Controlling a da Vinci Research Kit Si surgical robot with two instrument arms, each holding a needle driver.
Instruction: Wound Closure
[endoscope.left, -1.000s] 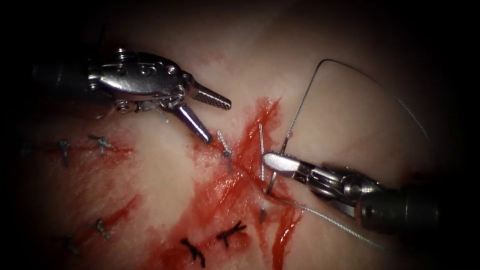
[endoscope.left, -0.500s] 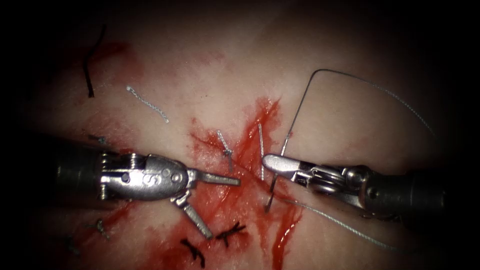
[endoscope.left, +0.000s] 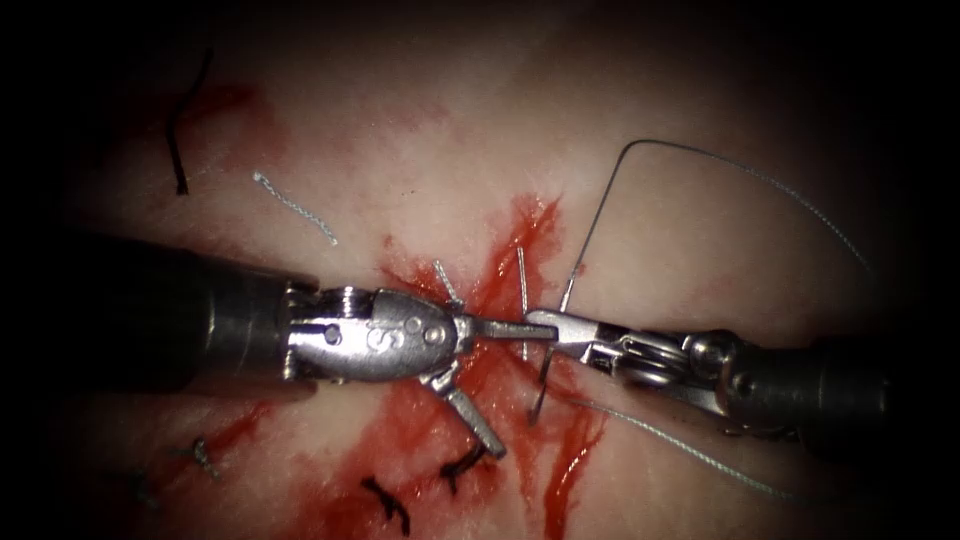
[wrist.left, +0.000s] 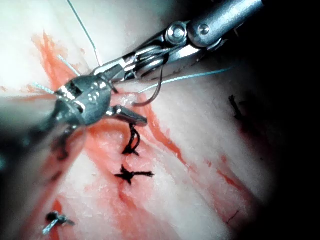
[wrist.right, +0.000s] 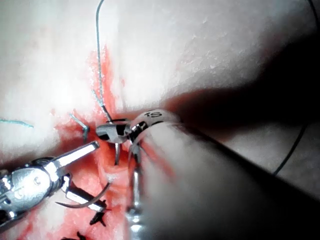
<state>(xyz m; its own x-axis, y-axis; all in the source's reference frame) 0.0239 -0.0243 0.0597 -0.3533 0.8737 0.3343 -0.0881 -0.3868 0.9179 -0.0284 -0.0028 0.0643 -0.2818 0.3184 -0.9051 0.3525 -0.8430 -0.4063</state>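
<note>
Several dark stitches (endoscope.left: 462, 464) tied at 6 o'clock; gap above unclosed. Right end effector (endoscope.left: 548, 325) clamping needle (endoscope.left: 541, 388) near its thread end; left end effector (endoscope.left: 500, 385) open, empty.

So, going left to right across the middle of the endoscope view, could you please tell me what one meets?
Left arm's dark shaft → its silver open gripper → curved steel needle, held by the right arm's shut gripper → pale thread trailing right → right arm's dark shaft.
</note>
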